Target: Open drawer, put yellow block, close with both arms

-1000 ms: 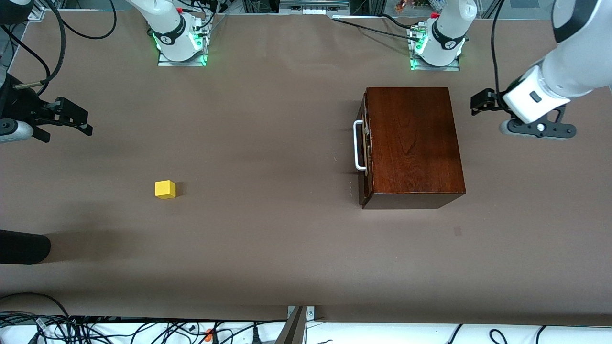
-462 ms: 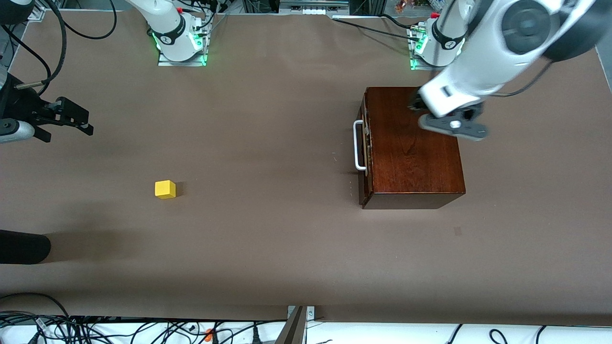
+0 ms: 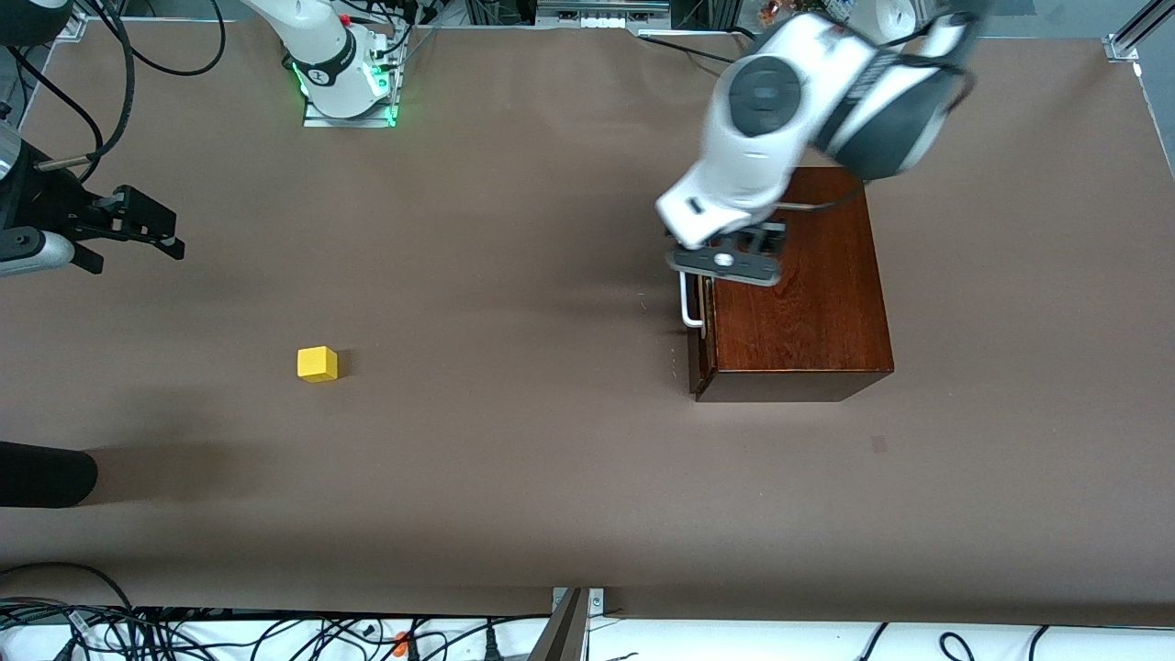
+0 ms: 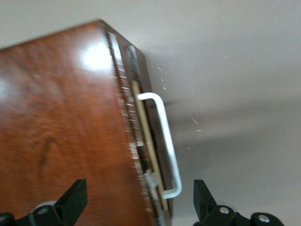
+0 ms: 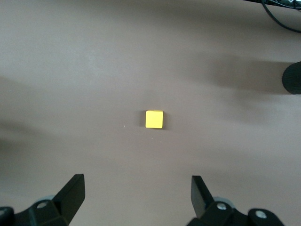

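The dark reddish-brown wooden box stands toward the left arm's end of the table. Its drawer looks closed, with the white bar handle facing the table's middle. My left gripper hangs open over the box's top edge above the drawer front. In the left wrist view its fingers straddle that edge and the handle without touching. The yellow block lies on the table toward the right arm's end. My right gripper is open and empty, up in the air; the block shows ahead of it.
A black rounded object reaches in at the table's edge at the right arm's end, nearer the camera than the block. Cables run along the table's near edge. The right arm's base is out of the front view.
My left arm has swung from beside the box, across its top, to above the drawer front and handle. The right gripper has barely shifted. Block and box have not moved.
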